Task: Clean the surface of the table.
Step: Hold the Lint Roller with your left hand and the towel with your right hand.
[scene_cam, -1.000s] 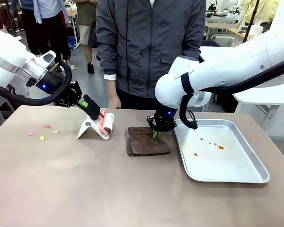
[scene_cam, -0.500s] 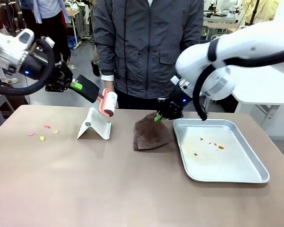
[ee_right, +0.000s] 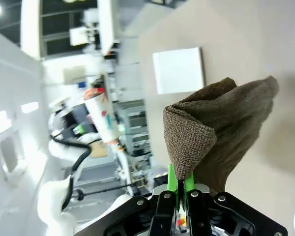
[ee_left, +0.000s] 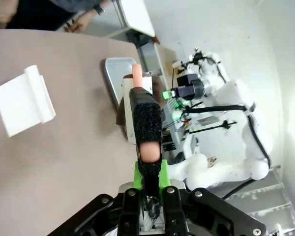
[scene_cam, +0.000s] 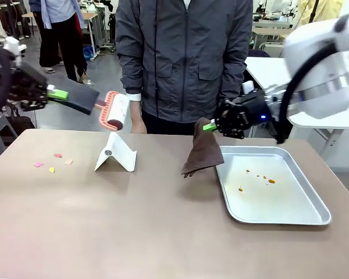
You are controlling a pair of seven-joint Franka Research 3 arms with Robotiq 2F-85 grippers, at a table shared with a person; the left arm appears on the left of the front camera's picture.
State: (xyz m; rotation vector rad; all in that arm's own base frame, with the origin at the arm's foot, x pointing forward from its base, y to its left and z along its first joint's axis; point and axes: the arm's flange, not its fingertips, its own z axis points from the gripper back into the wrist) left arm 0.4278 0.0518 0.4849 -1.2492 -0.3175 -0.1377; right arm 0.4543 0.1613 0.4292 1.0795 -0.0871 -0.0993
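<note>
"Did you catch that? Both arms went up at once. A second ago the lint roller (scene_cam: pixel 111 110) was sitting in its white stand (scene_cam: pixel 117 154). Now the left tool (scene_cam: pixel 57 93) has it by the black handle, jaws narrow and clamped on it. It's up in the air, above the stand."

"And the brown cloth (scene_cam: pixel 203 152)?"

"That was lying flat on the tabletop (scene_cam: pixel 134 232), just beside the tray (scene_cam: pixel 282 220). The right tool (scene_cam: pixel 212 125) has one corner pinched tight between its green pads and has hauled it up, so it hangs in a loose drape by the tray's left rim. Whether the bottom fold still brushes the tabletop, I can't tell from here."

"So has anything actually been cleaned?"

"Not by the look of it. The wide brown tabletop sits between the arms and the person (scene_cam: pixel 183 58) standing at the far side. The little coloured paper scraps (scene_cam: pixel 51 163) are still at its left end, same place as before. There are orange spots (scene_cam: pixel 259 174) in the tray too."

"Then they've only picked up their gear."

"That's how I read it. I'd guess the roller is meant for those scraps, since that arm has moved out to their side. The cloth would be for wiping, but neither has touched any dirt yet."
</note>
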